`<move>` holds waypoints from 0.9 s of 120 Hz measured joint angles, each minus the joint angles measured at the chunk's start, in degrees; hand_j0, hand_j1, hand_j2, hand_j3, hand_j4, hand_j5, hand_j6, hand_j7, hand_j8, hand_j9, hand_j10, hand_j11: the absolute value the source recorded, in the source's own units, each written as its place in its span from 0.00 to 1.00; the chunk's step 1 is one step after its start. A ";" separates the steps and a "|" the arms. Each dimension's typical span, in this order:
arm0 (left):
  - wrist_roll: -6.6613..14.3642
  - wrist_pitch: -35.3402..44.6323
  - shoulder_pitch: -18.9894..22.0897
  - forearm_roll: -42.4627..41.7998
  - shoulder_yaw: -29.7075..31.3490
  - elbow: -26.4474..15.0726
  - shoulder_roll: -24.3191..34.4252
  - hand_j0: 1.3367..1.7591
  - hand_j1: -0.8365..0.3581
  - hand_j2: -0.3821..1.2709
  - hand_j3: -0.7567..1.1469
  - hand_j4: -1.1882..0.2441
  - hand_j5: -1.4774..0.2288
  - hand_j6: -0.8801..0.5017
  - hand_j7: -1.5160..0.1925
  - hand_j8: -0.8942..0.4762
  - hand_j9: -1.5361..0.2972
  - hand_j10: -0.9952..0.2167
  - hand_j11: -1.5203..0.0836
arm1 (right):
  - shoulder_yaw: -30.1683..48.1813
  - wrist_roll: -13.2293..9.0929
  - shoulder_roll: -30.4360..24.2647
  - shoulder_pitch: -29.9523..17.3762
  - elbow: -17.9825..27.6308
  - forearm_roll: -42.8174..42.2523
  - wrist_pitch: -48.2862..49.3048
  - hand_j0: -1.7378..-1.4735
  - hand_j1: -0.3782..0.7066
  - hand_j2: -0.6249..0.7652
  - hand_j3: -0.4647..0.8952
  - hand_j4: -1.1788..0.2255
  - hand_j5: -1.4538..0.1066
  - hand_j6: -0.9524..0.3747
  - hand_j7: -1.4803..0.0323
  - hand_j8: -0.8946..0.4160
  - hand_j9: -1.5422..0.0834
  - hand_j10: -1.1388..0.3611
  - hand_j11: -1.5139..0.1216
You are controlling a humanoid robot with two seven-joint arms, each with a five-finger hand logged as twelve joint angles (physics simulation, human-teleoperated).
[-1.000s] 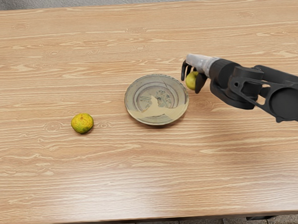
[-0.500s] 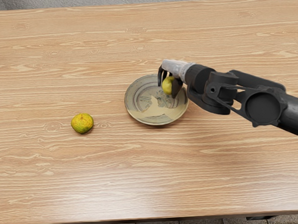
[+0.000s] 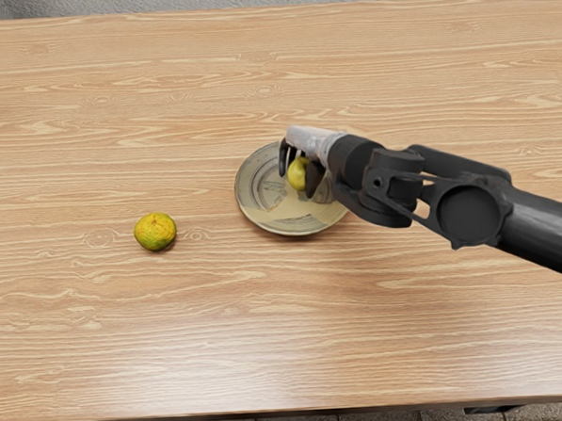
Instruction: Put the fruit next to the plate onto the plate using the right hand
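Observation:
A small yellow-green fruit is held in my right hand, whose fingers curl around it. Hand and fruit hang over the middle of the round grey-beige plate at the table's centre. I cannot tell whether the fruit touches the plate. My dark right arm reaches in from the right edge and covers the plate's right side. The left hand is out of view.
A second fruit, orange-green, lies on the wooden table well left of the plate. The table's front edge runs along the bottom of the view.
My right hand has carried the yellow-green fruit leftward, from beside the plate's right rim to over the plate's middle. The orange-green fruit has not moved.

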 joint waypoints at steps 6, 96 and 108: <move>0.01 0.00 0.00 0.00 0.00 0.00 0.00 0.76 0.99 0.23 0.40 0.83 0.87 0.64 0.89 0.65 0.84 0.82 0.95 | -0.05 0.00 -0.01 -0.17 -0.01 0.01 -0.04 0.31 0.63 0.67 0.34 0.33 0.30 0.36 0.35 0.39 0.34 0.40 0.31; 0.00 0.00 0.00 0.00 0.00 0.00 0.00 0.76 0.99 0.23 0.40 0.83 0.87 0.64 0.89 0.65 0.84 0.82 0.95 | 1.21 -0.01 -0.69 0.06 0.95 0.38 0.16 0.30 0.41 0.42 0.34 0.59 0.64 0.46 0.68 0.43 0.67 0.53 0.64; -0.01 0.00 0.00 0.00 0.00 0.00 0.00 0.76 0.99 0.23 0.40 0.83 0.87 0.64 0.89 0.65 0.84 0.82 0.95 | 2.61 -0.01 -2.05 0.24 2.47 0.80 0.51 0.30 0.35 0.42 0.34 0.63 0.68 0.50 0.72 0.46 0.71 0.56 0.69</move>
